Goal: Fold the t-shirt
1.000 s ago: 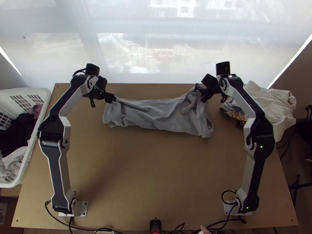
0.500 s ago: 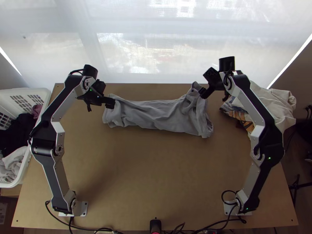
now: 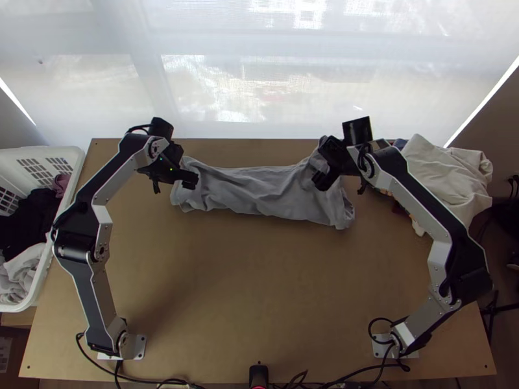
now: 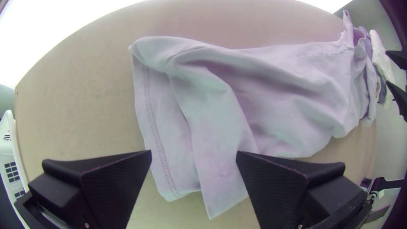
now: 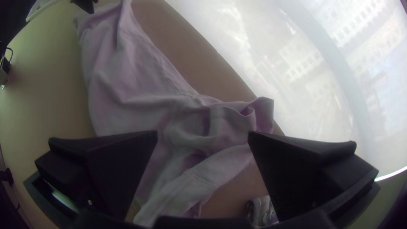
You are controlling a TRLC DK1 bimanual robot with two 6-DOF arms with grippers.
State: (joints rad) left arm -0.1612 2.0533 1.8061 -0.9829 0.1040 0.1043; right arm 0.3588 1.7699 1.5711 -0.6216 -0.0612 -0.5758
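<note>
The shirt [image 3: 259, 189] lies on the tabletop [image 3: 259, 279] as a long wrinkled strip, bunched more at its right end; at its left end a stitched hem is lying flat, with a fold beside it; the left gripper [image 3: 189, 179] is over the shirt's left end, its fingers wide apart; the right gripper [image 3: 320, 181] is over the shirt's right part, also wide open; a white cloth [image 3: 447, 170] lies right of the shirt; a basket [image 3: 64, 211] stands left of the shirt, well apart.
</note>
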